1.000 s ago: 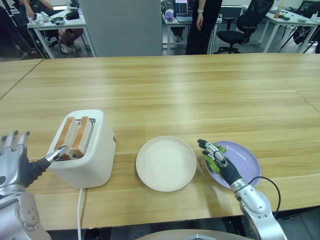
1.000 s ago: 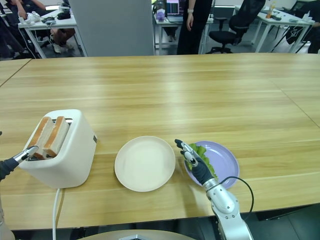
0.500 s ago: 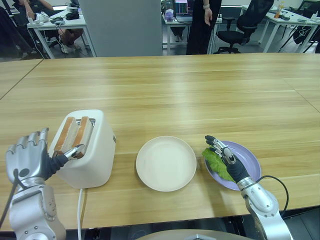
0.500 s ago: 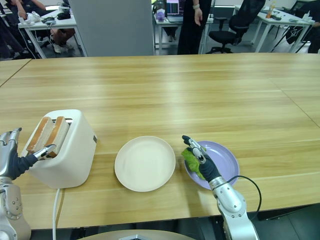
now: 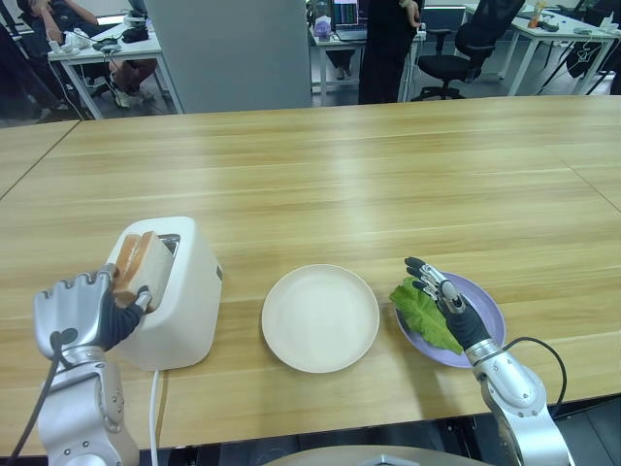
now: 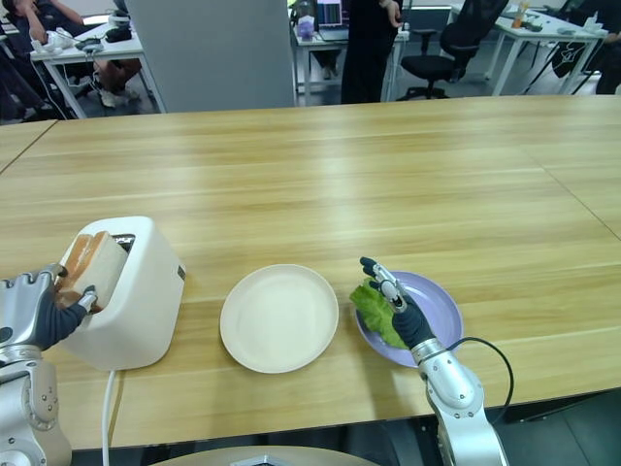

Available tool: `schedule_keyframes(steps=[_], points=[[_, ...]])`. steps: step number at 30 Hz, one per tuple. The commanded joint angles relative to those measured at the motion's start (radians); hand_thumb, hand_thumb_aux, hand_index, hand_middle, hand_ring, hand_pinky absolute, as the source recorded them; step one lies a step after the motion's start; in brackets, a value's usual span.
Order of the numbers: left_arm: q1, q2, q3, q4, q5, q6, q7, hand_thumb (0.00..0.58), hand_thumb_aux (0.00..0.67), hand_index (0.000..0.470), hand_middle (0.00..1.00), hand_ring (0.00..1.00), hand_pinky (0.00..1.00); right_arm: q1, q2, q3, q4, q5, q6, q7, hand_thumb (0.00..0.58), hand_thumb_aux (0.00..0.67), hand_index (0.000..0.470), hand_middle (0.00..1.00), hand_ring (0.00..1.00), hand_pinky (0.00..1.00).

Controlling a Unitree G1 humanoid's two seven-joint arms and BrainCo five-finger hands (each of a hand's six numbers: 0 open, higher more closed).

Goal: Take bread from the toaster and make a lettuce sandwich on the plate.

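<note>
A white toaster (image 5: 184,291) stands at the front left with bread (image 5: 136,262) sticking up from its slots. My left hand (image 5: 85,313) is at the toaster's near-left side, its fingers curled around the near end of the bread. An empty cream plate (image 5: 320,317) lies in the middle. To its right is a purple plate (image 5: 485,313) with a lettuce leaf (image 5: 420,313) hanging over its left rim. My right hand (image 5: 448,303) hovers over the leaf with fingers stretched out, not touching it.
The toaster's white cord (image 5: 153,408) runs off the table's front edge. The wooden table (image 5: 340,175) stretches far behind the plates. Desks and office chairs stand in the room beyond.
My left hand has come in from the left and closed on the bread at the toaster. My right hand has shifted a little further onto the purple plate, over the lettuce.
</note>
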Motion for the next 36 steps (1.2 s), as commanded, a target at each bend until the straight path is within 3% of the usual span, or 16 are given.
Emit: schedule_keyframes(steps=[1, 6, 8, 20, 21, 22, 26, 27, 28, 31, 32, 36], points=[[-0.008, -0.008, 0.030, -0.039, -0.027, 0.002, -0.003, 0.000, 0.000, 0.000, 0.46, 0.46, 0.46, -0.004, -0.001, -0.002, 0.006, 0.000, 0.010, 0.003, 0.000, 0.000, 0.000, 0.00, 0.00, 0.00], [-0.021, -0.025, 0.038, -0.067, -0.038, -0.006, 0.005, 0.000, 0.000, 0.000, 0.32, 0.32, 0.32, -0.011, -0.002, 0.002, 0.006, 0.001, 0.013, 0.007, 0.000, 0.000, 0.000, 0.00, 0.00, 0.00], [-0.025, -0.026, 0.041, -0.067, -0.037, -0.010, 0.007, 0.000, 0.000, 0.000, 0.32, 0.32, 0.32, -0.011, -0.002, 0.003, 0.004, 0.001, 0.014, 0.007, 0.000, 0.000, 0.000, 0.00, 0.00, 0.00], [0.053, -0.060, 0.076, 0.017, -0.061, 0.006, 0.043, 0.000, 0.000, 0.000, 0.49, 0.49, 0.49, -0.019, -0.008, -0.012, -0.014, 0.012, 0.023, 0.012, 0.000, 0.000, 0.000, 0.00, 0.00, 0.00], [0.055, -0.061, 0.077, 0.022, -0.062, 0.006, 0.046, 0.027, 0.016, 0.011, 0.49, 0.49, 0.49, -0.018, -0.008, -0.015, -0.015, 0.013, 0.023, 0.012, 0.000, 0.000, 0.000, 0.00, 0.00, 0.00], [0.055, -0.061, 0.077, 0.028, -0.067, 0.006, 0.049, 0.144, 0.089, 0.061, 0.51, 0.51, 0.51, -0.016, -0.008, -0.017, -0.016, 0.014, 0.022, 0.012, 0.000, 0.000, 0.000, 0.00, 0.00, 0.00], [0.051, -0.065, 0.071, 0.051, -0.080, 0.008, 0.062, 0.144, 0.089, 0.061, 0.53, 0.53, 0.53, -0.016, -0.009, -0.022, -0.015, 0.015, 0.021, 0.014, 0.000, 0.000, 0.000, 0.00, 0.00, 0.00], [0.049, -0.066, 0.069, 0.053, -0.082, 0.010, 0.064, 0.172, 0.108, 0.074, 0.55, 0.55, 0.55, -0.017, -0.009, -0.023, -0.015, 0.016, 0.021, 0.015, 0.000, 0.000, 0.000, 0.00, 0.00, 0.00], [0.045, -0.072, 0.070, 0.055, -0.086, 0.014, 0.069, 0.248, 0.163, 0.112, 0.57, 0.57, 0.57, -0.018, -0.009, -0.024, -0.013, 0.016, 0.020, 0.016, 0.000, 0.000, 0.000, 0.00, 0.00, 0.00], [0.042, -0.070, 0.073, 0.066, -0.093, 0.021, 0.076, 0.248, 0.163, 0.112, 0.59, 0.59, 0.59, -0.020, -0.011, -0.026, -0.009, 0.016, 0.018, 0.018, 0.000, 0.000, 0.000, 0.00, 0.00, 0.00], [0.041, -0.067, 0.074, 0.070, -0.094, 0.023, 0.076, 0.190, 0.121, 0.083, 0.60, 0.60, 0.60, -0.020, -0.011, -0.027, -0.009, 0.015, 0.018, 0.019, 0.000, 0.000, 0.000, 0.00, 0.00, 0.00], [0.029, -0.065, 0.084, 0.087, -0.122, 0.035, 0.085, 0.216, 0.139, 0.096, 0.62, 0.62, 0.62, -0.019, -0.010, -0.029, -0.008, 0.014, 0.017, 0.018, 0.000, 0.000, 0.000, 0.00, 0.00, 0.00]])
